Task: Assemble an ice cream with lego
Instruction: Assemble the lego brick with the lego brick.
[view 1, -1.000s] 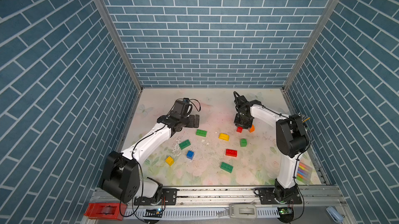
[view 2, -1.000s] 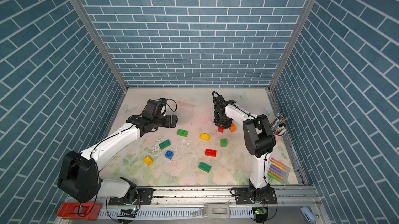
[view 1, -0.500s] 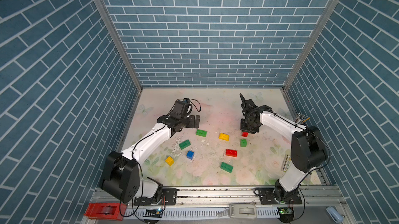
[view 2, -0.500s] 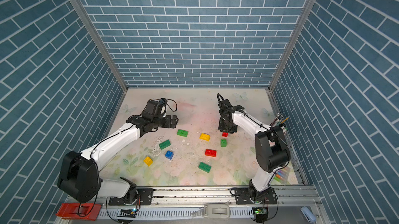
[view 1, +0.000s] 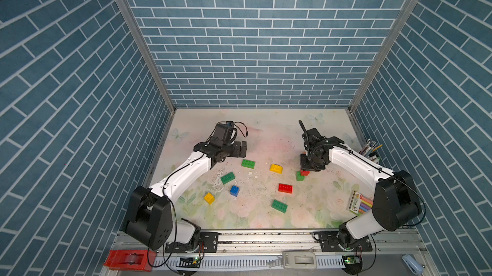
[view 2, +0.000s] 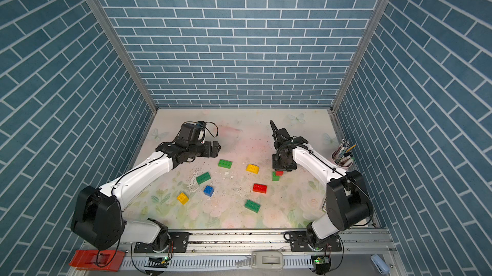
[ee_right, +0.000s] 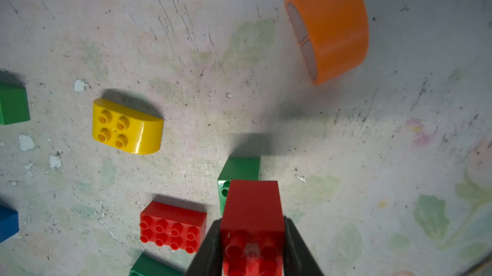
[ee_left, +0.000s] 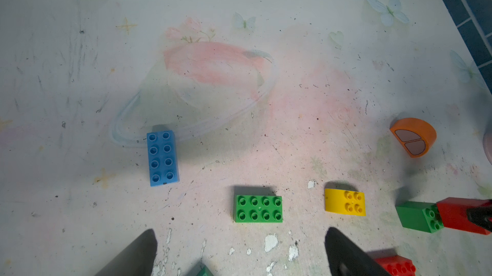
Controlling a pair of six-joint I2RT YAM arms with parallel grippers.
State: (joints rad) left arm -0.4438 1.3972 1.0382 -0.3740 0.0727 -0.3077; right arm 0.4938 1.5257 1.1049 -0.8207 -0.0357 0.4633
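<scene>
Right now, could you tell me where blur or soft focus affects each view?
Right wrist view: the red brick held between the right fingers blurs at its near, studded end, while the yellow round-topped piece is crisp. Left wrist view: the left fingers are out of focus, the blue brick sharp. Both top views: evenly lit and sharp, with brick walls splayed by the wide lens.

Left jaws wide, right jaws clamped.
</scene>
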